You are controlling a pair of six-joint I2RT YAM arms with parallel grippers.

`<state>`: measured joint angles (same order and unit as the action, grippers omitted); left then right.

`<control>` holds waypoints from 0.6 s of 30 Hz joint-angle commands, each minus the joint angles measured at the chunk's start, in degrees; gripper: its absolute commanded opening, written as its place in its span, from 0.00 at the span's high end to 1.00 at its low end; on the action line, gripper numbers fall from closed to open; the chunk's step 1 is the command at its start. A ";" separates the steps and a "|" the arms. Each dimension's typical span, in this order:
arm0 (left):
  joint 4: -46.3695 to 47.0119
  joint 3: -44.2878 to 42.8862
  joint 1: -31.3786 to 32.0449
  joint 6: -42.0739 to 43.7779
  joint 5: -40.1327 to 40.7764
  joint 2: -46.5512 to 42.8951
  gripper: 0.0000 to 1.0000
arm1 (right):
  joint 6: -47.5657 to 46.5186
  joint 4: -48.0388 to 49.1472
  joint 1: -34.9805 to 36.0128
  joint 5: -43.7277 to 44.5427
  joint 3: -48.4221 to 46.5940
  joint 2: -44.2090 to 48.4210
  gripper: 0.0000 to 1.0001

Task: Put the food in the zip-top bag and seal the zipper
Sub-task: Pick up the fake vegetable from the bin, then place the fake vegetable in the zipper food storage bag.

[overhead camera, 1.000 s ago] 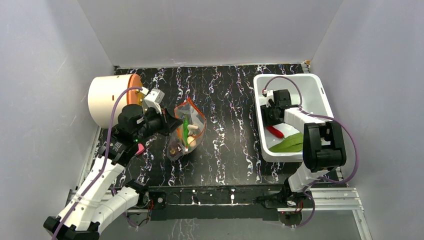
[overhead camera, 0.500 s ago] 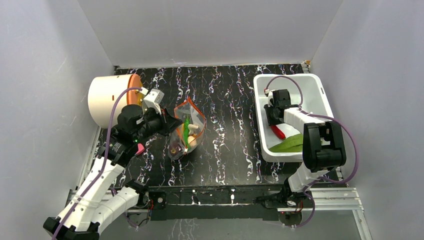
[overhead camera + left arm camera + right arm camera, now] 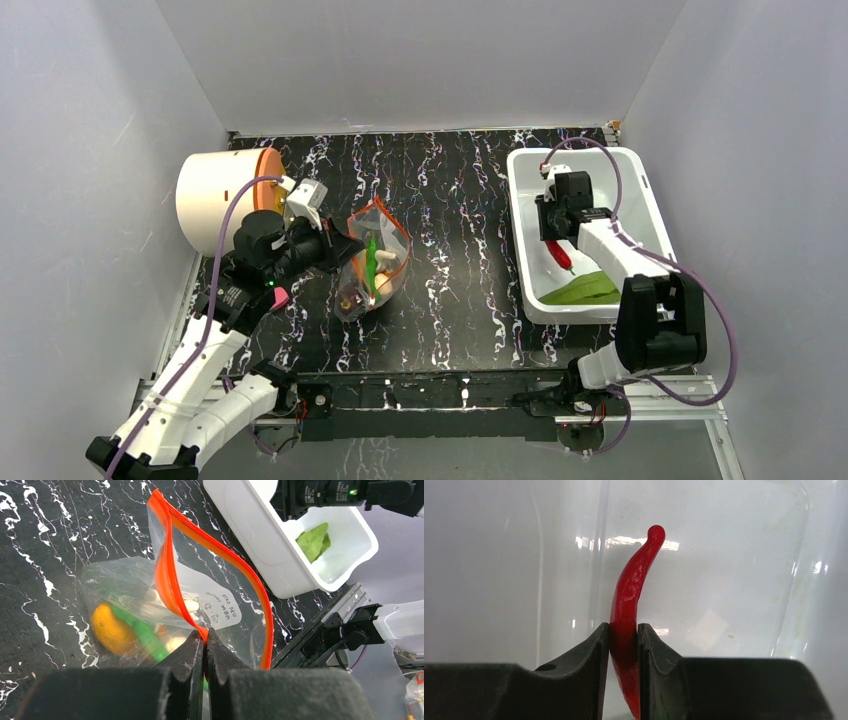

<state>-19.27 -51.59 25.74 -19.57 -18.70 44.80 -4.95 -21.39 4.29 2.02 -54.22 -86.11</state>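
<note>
Right wrist view showed the right gripper (image 3: pixel 624 630) clamped on the red chilli (image 3: pixel 630 587), both fingers pressed against its lower half and its curved tip pointing away toward the pale floor of the white bin (image 3: pixel 744 580). From the top external view, that chilli was inside the bin at the right of the surface (image 3: pixel 460 190), just beside a green leaf (image 3: pixel 585 290); whether it touched the bin floor could not be told. The left gripper (image 3: pixel 205 641) was pinched tight on the zipper (image 3: pixel 165 575) of the zip-top bag (image 3: pixel 220 580), mouth gaping, left of centre near the cream cylinder (image 3: pixel 215 200). An orange fruit (image 3: pixel 110 627) and green pepper (image 3: pixel 142 632) lay inside the bag.
</note>
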 commanded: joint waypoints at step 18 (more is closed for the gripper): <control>4.40 -2.33 0.28 -1.20 -8.10 2.74 1.00 | 5.75 -1.25 8.62 -8.51 -9.26 22.29 1.00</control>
<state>-17.69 -51.64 25.74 -20.21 -23.18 46.87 -1.61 -25.56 8.64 -3.31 -59.81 -68.23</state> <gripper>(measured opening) 0.008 0.215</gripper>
